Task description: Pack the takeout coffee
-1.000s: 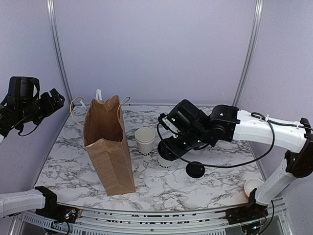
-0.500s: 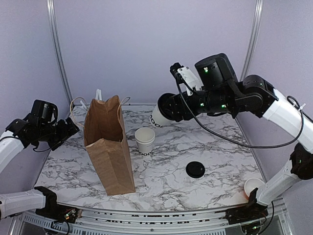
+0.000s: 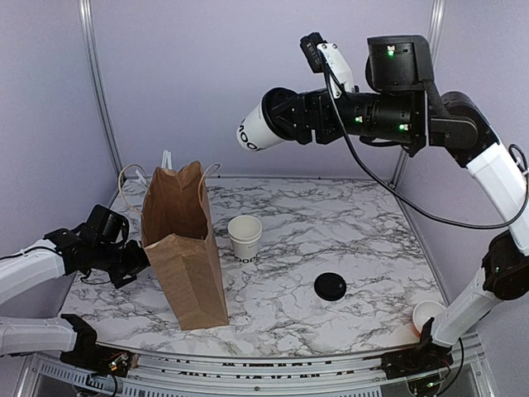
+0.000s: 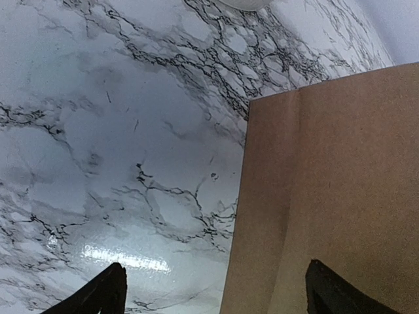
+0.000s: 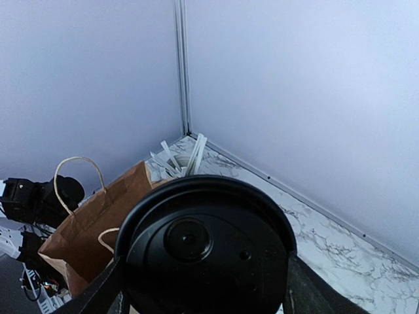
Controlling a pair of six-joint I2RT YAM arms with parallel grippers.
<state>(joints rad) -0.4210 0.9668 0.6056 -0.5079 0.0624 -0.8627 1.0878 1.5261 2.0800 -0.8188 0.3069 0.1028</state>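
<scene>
Our right gripper (image 3: 285,116) clasps the takeout coffee (image 3: 254,128) by its lid end, high up, cup lying sideways, base toward 8 o'clock, above the brown paper bag (image 3: 186,248); our left gripper (image 3: 132,260) gapes empty beside it

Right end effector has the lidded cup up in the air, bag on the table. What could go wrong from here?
1. The takeout coffee lies on its side in the right end effector, high above the table; a slip means a long fall, and its lid might leak.
2. The paper bag has a narrow mouth and stands ungripped, the left end effector open beside it; the cup may catch the rim and topple it.
</scene>
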